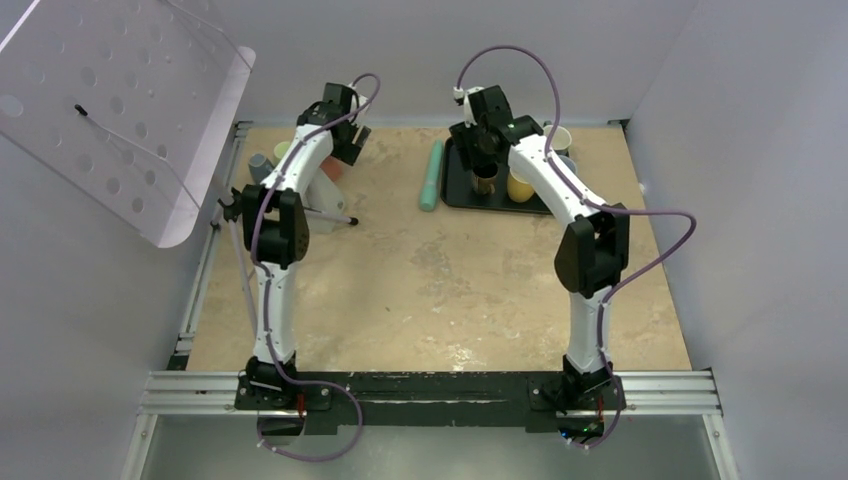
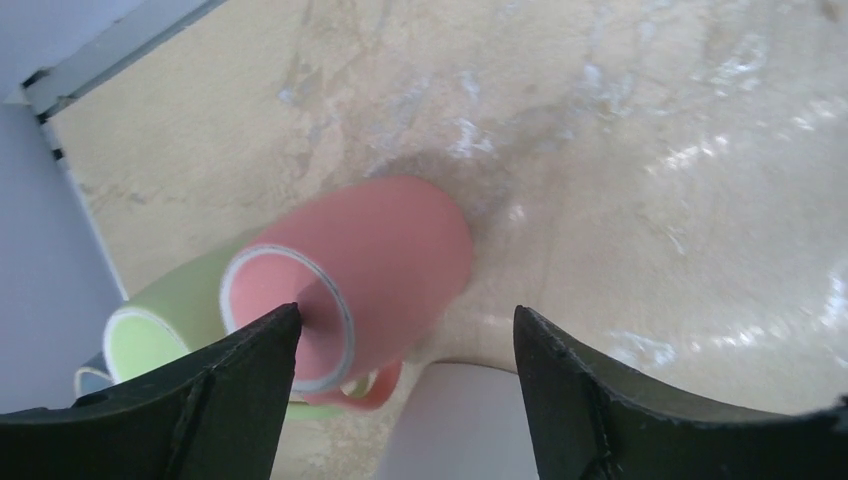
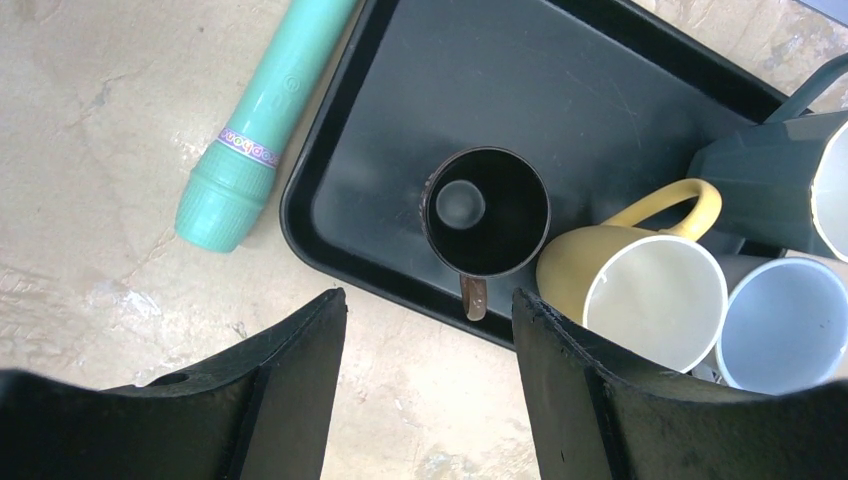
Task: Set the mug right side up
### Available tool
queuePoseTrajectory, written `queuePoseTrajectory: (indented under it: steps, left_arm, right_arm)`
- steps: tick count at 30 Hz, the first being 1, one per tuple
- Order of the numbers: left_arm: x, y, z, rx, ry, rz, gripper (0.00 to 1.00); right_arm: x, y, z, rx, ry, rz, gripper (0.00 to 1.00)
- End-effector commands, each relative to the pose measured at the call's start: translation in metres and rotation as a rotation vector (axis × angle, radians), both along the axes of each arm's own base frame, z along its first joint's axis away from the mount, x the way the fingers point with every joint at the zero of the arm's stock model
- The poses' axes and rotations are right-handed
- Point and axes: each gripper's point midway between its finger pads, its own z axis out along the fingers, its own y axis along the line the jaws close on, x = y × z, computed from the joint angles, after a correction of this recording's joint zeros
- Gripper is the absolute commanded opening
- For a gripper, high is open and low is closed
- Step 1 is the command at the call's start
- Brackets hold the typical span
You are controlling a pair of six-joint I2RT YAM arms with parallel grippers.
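Observation:
A pink mug (image 2: 390,250) lies on its side on the table, mouth toward the left wrist camera and handle low at the front. In the top view it (image 1: 333,168) peeks out beside the left arm at the far left. My left gripper (image 2: 405,325) is open just above it, the left fingertip (image 2: 270,335) in front of the mug's rim, holding nothing. My right gripper (image 3: 430,310) is open and empty above the near edge of a black tray (image 3: 560,90), where a dark mug (image 3: 487,212) stands upright.
A green mug (image 2: 170,320) lies behind the pink one, a pale object (image 2: 455,420) below it. The tray also holds a yellow mug (image 3: 640,290), a pale blue mug (image 3: 785,325) and a dark green mug (image 3: 790,180). A teal cylinder (image 3: 265,125) lies left of the tray.

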Motion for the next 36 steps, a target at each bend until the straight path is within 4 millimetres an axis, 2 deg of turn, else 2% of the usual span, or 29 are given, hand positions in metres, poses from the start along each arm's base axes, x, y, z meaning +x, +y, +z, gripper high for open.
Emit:
queuePoseTrajectory:
  steps: [1,5,11,19,22,25,28,30,32,34,36]
  left_arm:
    - [-0.049,-0.051,-0.032,-0.257,0.182,-0.129,0.79]
    - [-0.064,-0.063,-0.028,-0.269,0.187,-0.220,0.74]
    - [-0.084,-0.084,-0.017,-0.290,0.165,-0.379,0.73]
    - [-0.133,-0.124,0.007,-0.378,0.196,-0.667,0.72]
    - [-0.138,-0.132,0.028,-0.419,0.149,-0.695,0.75]
    - [-0.130,-0.136,0.064,-0.441,0.060,-0.698,0.86]
    - [-0.115,-0.128,0.094,-0.420,0.006,-0.670,0.88]
    - [-0.106,-0.116,0.095,-0.372,0.009,-0.670,0.87]
    - [-0.094,-0.098,0.088,-0.302,0.015,-0.672,0.80]
    - [-0.077,-0.072,0.073,-0.198,0.033,-0.638,0.72]
    - [-0.063,-0.055,0.058,-0.122,0.068,-0.604,0.65]
  right_arm:
    - [-0.001,-0.001,0.045,0.041,-0.108,-0.006,0.65]
    - [-0.003,-0.002,0.043,0.035,-0.105,0.001,0.65]
    - [-0.003,-0.003,0.043,0.023,-0.107,0.008,0.65]
    - [-0.005,-0.007,0.044,0.004,-0.111,0.007,0.65]
    - [-0.006,-0.007,0.046,0.004,-0.113,0.009,0.65]
    - [-0.008,-0.008,0.047,0.002,-0.117,0.011,0.65]
    - [-0.011,-0.011,0.046,-0.006,-0.114,0.013,0.65]
    - [-0.015,-0.013,0.044,-0.012,-0.109,0.016,0.65]
    - [-0.018,-0.015,0.040,-0.020,-0.100,0.018,0.65]
    - [-0.021,-0.016,0.039,-0.024,-0.099,0.019,0.65]
    - [-0.024,-0.018,0.038,-0.025,-0.097,0.021,0.65]
